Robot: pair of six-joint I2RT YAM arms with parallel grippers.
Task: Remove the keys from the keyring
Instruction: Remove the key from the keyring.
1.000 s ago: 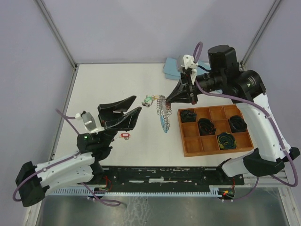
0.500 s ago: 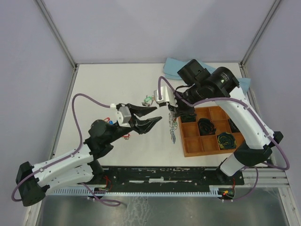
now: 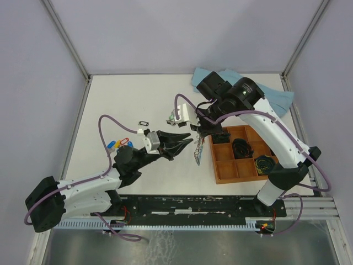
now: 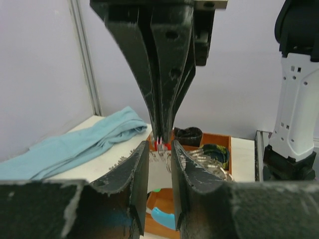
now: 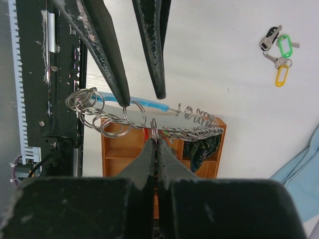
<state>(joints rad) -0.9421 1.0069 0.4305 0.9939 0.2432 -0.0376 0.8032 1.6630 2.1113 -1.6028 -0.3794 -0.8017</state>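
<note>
The keyring [image 5: 149,103] hangs over the table, a light-blue arc with many silver split rings strung along it. In the top view the keyring [image 3: 197,153] shows beside the tray. My right gripper [image 5: 156,142] is shut on one of its small rings, with a red tag [image 4: 159,145] just below the pinch. My left gripper [image 5: 143,98] reaches in from the left, its jaws narrowly apart just short of the arc, one fingertip [image 5: 124,98] touching a ring. Loose keys lie on the table: green and yellow tags [image 5: 278,55], blue and red tags [image 3: 120,143].
An orange wooden tray [image 3: 220,178] with black coiled bundles in its compartments sits right of the keyring. A light-blue cloth [image 3: 276,94] lies at the back right. A small black tag frame [image 3: 143,123] lies left of centre.
My left gripper has swung right up to the keyring and its jaws have narrowed. The right arm has lowered the keyring.
</note>
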